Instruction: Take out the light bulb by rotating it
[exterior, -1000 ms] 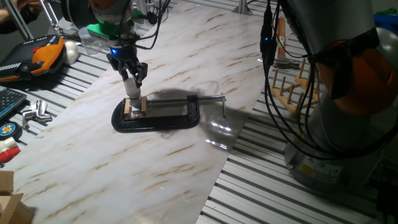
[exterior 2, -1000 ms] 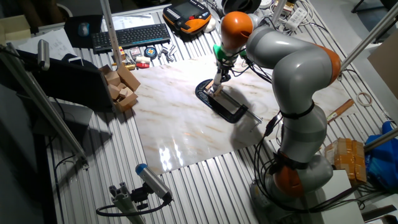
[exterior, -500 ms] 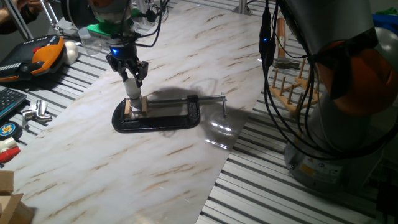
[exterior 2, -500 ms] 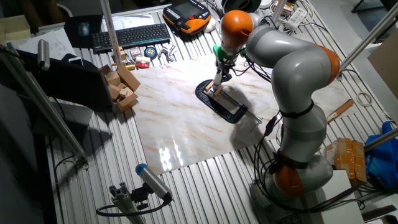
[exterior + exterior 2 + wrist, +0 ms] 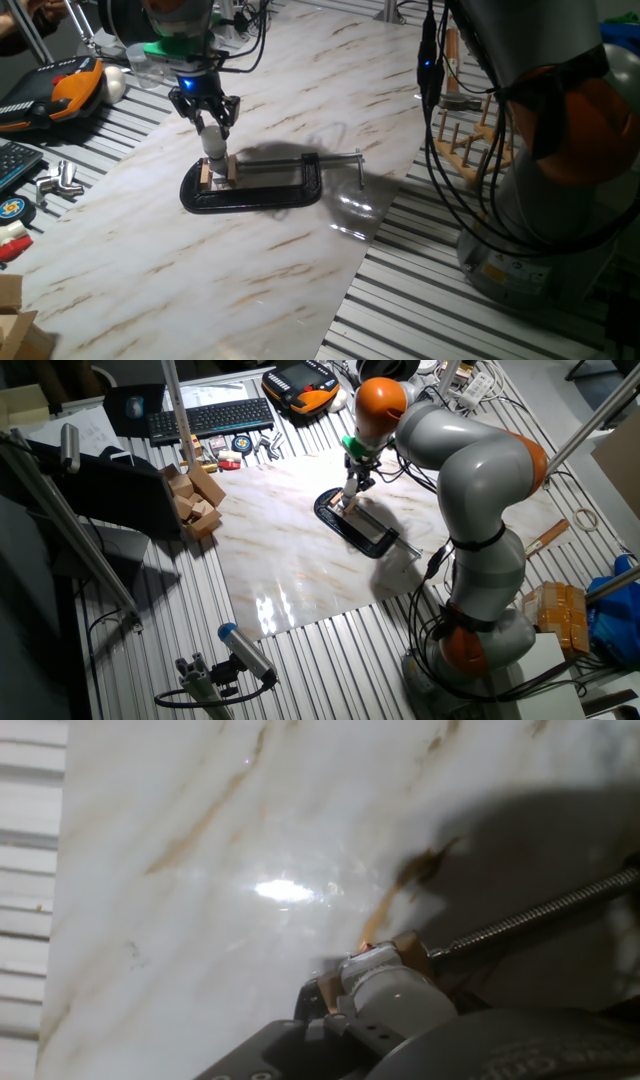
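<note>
Above the black clamp (image 5: 250,190), the light bulb (image 5: 213,145) stands upright, base down, grasped by the claw (image 5: 206,118).

Marble slab (image 5: 300,70), black clamp (image 5: 250,188) on it

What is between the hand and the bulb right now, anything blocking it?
Nothing visible. The hand sits directly over the light bulb, which stands upright in the wooden holder gripped by the black C-clamp. Its fingers flank the bulb; whether they grip it is not clear.
</note>
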### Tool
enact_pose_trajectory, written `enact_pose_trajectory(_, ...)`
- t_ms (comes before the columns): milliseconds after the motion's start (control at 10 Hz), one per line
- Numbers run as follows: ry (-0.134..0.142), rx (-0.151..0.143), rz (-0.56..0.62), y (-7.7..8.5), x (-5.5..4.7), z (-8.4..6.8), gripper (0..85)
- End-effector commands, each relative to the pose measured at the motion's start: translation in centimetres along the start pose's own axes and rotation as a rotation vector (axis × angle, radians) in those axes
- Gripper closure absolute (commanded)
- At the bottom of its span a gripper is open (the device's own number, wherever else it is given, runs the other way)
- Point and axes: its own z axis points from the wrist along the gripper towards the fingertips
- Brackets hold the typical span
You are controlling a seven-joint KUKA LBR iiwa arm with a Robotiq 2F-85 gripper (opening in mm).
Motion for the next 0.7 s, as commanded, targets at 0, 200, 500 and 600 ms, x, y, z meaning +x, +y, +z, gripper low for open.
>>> enact_pose_trajectory(0,-0.006,-0.001,-0.023,0.00,0.01,-0.01,85.0)
enact_pose_trajectory(200,-0.010,-0.005,-0.072,0.02,0.02,-0.02,85.0)
enact_pose_trajectory(500,-0.016,-0.008,-0.132,0.10,0.05,-0.08,85.0)
enact_pose_trajectory(600,-0.019,-0.008,-0.160,0.12,0.07,-0.13,85.0)
